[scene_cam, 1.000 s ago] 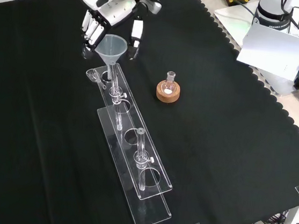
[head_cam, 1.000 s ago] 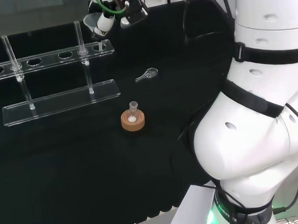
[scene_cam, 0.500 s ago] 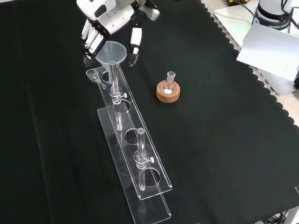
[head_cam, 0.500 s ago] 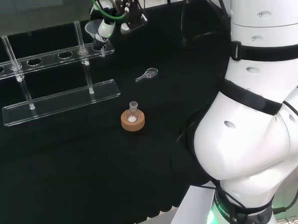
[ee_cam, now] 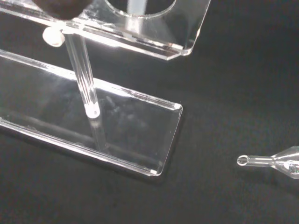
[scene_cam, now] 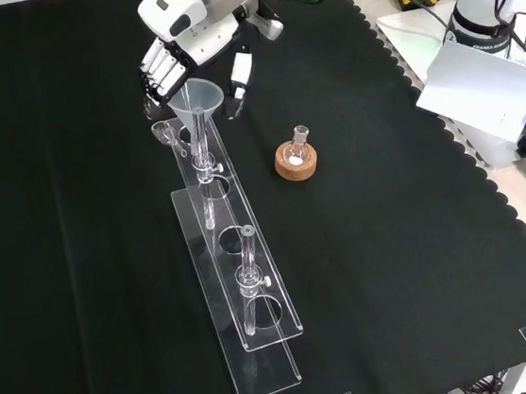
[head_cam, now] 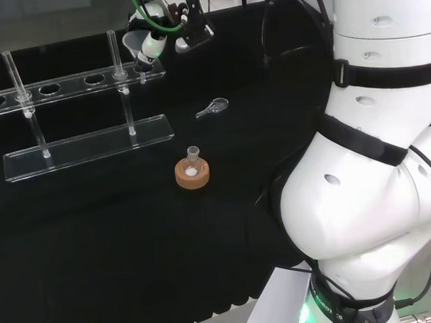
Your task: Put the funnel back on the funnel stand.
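- One white arm [head_cam: 369, 197] bulks large at the right of the head view, reaching over the black cloth [scene_cam: 407, 270] to the far end of the bench.
- Two clear tiers make up the funnel stand [scene_cam: 235, 279]: a base plate and, above it on thin posts, a top bar with a row of round holes.
- At the stand's far end in the front view, the hand [scene_cam: 192, 27] hangs above the last hole, palm turned down. Its fingers [scene_cam: 161, 64] lie on one side of the funnel's cone and the thumb [scene_cam: 241, 73] on the other, curled in as though pinching the rim. Actual contact cannot be confirmed, so this is a judgement.
- The funnel [scene_cam: 198, 102] stands upright. In the wrist view its stem [ee_cam: 136, 6] passes down through the end hole of the top bar.
- Judged from this, the step in hand is the final seating: the stem is threaded, and the cone looks close to resting on the bar.
- The next move likely calls for a short straight lowering until the cone settles, then spreading the fingers and lifting away without tipping the funnel.
- A cork ring [scene_cam: 296, 163] with a small flask [scene_cam: 298, 144] sits well apart from the stand.
- A small glass piece [head_cam: 213, 107] lies on the cloth just beside the stand's end.
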Robot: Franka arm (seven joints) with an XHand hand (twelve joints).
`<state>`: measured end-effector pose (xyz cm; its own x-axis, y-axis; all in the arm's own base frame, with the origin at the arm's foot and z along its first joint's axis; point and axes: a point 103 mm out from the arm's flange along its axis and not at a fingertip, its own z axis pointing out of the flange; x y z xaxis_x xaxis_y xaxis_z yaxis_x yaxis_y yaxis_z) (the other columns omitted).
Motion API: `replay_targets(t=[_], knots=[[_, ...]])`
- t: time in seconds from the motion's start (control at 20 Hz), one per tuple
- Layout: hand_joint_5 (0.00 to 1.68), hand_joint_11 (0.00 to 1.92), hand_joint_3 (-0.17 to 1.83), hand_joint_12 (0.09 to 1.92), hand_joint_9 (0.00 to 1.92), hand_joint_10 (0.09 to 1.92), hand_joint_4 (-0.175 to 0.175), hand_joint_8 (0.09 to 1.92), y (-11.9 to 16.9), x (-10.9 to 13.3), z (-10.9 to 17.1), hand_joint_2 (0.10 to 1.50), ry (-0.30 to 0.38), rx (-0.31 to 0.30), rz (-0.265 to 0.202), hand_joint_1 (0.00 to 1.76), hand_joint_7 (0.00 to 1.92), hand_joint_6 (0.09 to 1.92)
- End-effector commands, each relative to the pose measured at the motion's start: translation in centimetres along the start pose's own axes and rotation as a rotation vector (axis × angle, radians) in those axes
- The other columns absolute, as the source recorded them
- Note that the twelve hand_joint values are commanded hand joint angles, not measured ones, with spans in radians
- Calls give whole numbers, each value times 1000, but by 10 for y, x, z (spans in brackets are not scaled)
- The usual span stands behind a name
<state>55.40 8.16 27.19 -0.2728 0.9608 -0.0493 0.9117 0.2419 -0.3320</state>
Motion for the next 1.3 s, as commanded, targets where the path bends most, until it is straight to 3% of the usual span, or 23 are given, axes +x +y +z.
replay_targets(t=[0.05,0.4,0.7,1.3], knots=[[253,314,-175,1383,331,690,-42,670,-6,2,0,876,6,20,-3,671,23,87],[213,250,-175,1410,259,716,-39,600,-35,8,-11,842,9,-16,9,626,0,87],[218,240,-175,1419,256,723,-41,608,-80,10,-27,839,15,-74,44,621,7,87],[263,260,-170,1427,286,730,-43,643,-186,1,-36,859,49,-141,184,637,56,87]])
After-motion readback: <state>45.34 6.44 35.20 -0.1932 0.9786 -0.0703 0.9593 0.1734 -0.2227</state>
